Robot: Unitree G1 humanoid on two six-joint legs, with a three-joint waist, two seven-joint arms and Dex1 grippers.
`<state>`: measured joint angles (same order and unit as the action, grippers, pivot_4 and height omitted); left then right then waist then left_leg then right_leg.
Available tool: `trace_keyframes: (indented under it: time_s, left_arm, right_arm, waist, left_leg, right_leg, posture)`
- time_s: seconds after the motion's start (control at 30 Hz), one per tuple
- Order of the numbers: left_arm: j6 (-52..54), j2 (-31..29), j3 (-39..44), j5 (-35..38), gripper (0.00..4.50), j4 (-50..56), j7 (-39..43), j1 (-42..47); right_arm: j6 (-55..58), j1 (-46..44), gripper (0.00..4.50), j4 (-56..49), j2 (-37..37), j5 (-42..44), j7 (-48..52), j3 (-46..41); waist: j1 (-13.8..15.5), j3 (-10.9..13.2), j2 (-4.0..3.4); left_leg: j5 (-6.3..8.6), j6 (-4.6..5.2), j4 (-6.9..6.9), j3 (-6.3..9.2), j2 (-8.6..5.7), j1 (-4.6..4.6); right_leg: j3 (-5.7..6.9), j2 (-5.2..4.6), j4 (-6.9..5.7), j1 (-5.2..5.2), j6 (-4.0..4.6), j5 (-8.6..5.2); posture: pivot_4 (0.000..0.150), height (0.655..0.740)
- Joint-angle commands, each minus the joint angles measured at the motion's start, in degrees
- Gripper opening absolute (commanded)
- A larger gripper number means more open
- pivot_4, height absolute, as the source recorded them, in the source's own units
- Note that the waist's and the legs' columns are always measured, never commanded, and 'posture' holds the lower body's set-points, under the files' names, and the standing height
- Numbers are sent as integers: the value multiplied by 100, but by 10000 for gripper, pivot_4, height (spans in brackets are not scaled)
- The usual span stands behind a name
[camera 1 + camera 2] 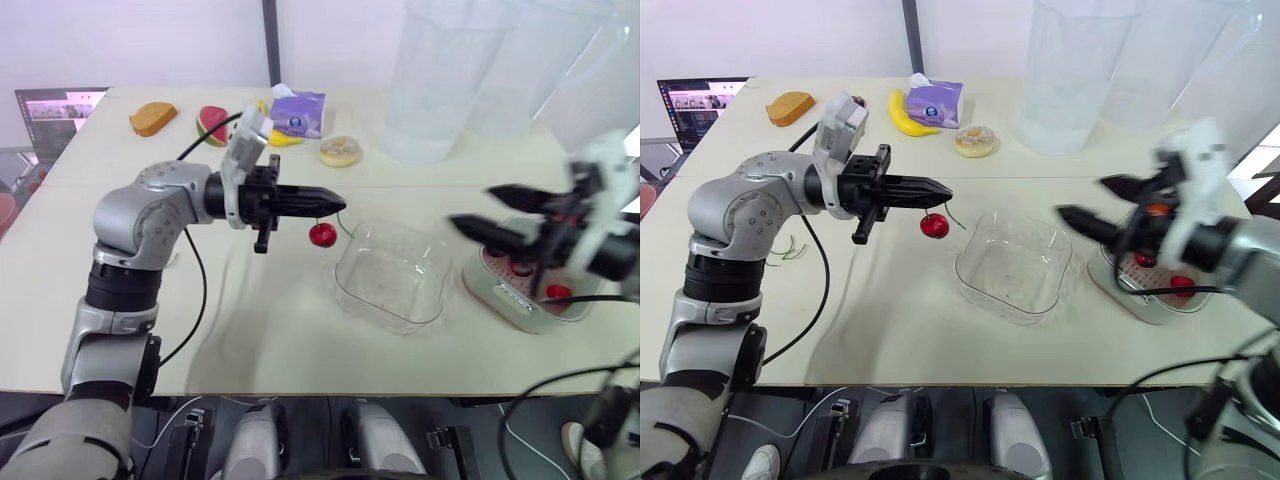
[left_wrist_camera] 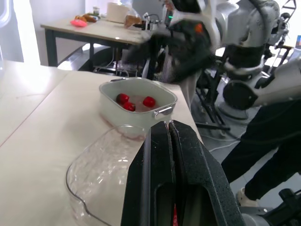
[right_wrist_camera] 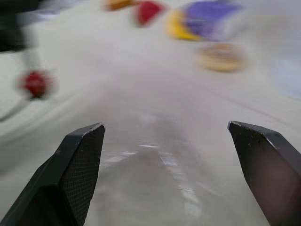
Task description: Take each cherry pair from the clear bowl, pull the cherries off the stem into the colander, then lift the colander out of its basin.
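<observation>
Clear bowl empty, cherries in colander; left gripper pinches seemingly the last stem, one cherry hanging; right gripper wide open.

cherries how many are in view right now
4. One cherry hangs from the shut left gripper, beside the clear bowl; three cherries lie in the colander. The right gripper may hide more.

On the table, the bowl sits near the middle, and the basin just right of it holds the colander with cherries inside. Another cherry hangs left of the bowl from the left gripper's pressed-together fingertips, and the right gripper, fingers spread, hangs over the basin. Behind lie bread, banana, tissue pack and doughnut, with pitchers to their right.
</observation>
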<state>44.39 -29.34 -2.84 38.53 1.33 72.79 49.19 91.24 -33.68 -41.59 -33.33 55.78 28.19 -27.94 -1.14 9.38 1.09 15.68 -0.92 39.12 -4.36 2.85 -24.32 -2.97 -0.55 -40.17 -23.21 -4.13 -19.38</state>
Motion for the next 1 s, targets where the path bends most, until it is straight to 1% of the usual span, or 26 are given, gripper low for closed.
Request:
trace_keyframes:
  time_s: [0.03, 0.13, 0.2, 0.37, 0.53, 0.63, 0.73, 0.77, 0.8, 0.83, 1.0]
  left_arm:
    - [-82, 30, 3, 106, 0, 136, 46, 159]
    - [-92, 55, -8, 115, 0, 132, 37, 192]
    - [-87, 52, -4, 124, 0, 140, 35, 197]
    - [-108, 46, -2, 112, 0, 125, 28, 194]
    - [-110, 62, -5, 116, 0, 145, -3, 174]
    - [-112, 67, -6, 120, 0, 137, -9, 177]
    - [-118, 76, -7, 118, 0, 120, -19, 187]
    - [-118, 81, -7, 119, 0, 112, -22, 193]
    - [-121, 86, -6, 118, 0, 103, -27, 199]
    - [-122, 89, -5, 117, 0, 97, -29, 204]
    - [-131, 89, 4, 112, 0, 61, -35, 221]
  right_arm:
    - [32, -242, 44453, -144, 567, 119, -423, 713]
    - [-31, -417, 44453, 42, 1195, 51, -757, 1174]
    - [-98, -497, 44453, 194, 1377, -48, -918, 1286]
    - [-132, -634, 44453, 383, 1644, 111, -1078, 1198]
    - [-72, -630, 44453, 424, 1671, 144, -1179, 1225]
    - [-85, -596, 36326, 418, 1634, 123, -1222, 1281]
    - [-94, -578, 21333, 408, 1628, 107, -1271, 1316]
    - [-93, -566, 15529, 401, 1613, 99, -1279, 1337]
    - [-93, -548, 11611, 386, 1591, 91, -1284, 1361]
    - [-88, -533, 8728, 380, 1586, 93, -1291, 1367]
    - [-92, -333, 8728, 279, 1402, 51, -1287, 1446]
  waist:
    - [25, 0, -1]
    - [34, 0, 0]
    - [32, 0, 0]
    - [13, 0, 0]
    - [-3, 0, 0]
    - [-1, 0, 0]
    - [-2, 0, 0]
    - [-2, 0, 0]
    - [-2, 0, 0]
    - [-2, 0, 0]
    - [-2, 0, 0]
  left_leg:
    - [0, 0, 0, 0, -1, -6]
    - [0, 1, 3, 0, -4, -14]
    - [1, 2, 4, -3, -6, -15]
    - [1, 3, 4, -2, -4, -13]
    - [1, 3, 1, -2, -1, -12]
    - [2, 3, 2, -2, -1, -12]
    - [2, 3, 1, -2, -1, -12]
    - [2, 3, 1, -2, -2, -12]
    - [2, 3, 2, -2, -1, -12]
    - [2, 3, 1, -2, -1, -12]
    - [2, 4, 1, -2, -2, -12]
  right_leg:
    - [0, -2, 0, -6, 0, 0]
    - [3, -8, 1, -11, 0, 0]
    - [3, -13, 3, -10, -1, 0]
    - [5, -10, 2, -11, 0, 0]
    - [5, -8, 1, -13, 0, 0]
    - [5, -9, 1, -13, 0, 0]
    - [5, -8, 1, -13, 0, 0]
    - [5, -8, 1, -13, 0, 0]
    - [5, -9, 1, -13, 0, 0]
    - [5, -9, 1, -13, 0, 0]
    - [5, -9, 1, -13, 0, 0]
  posture:
    - [1500, 7400]
    - [1500, 7400]
    - [1500, 7400]
    - [1500, 7400]
    - [1500, 7400]
    - [1500, 7400]
    - [1500, 7400]
    - [1500, 7400]
    - [1500, 7400]
    - [1500, 7400]
    - [1500, 7400]
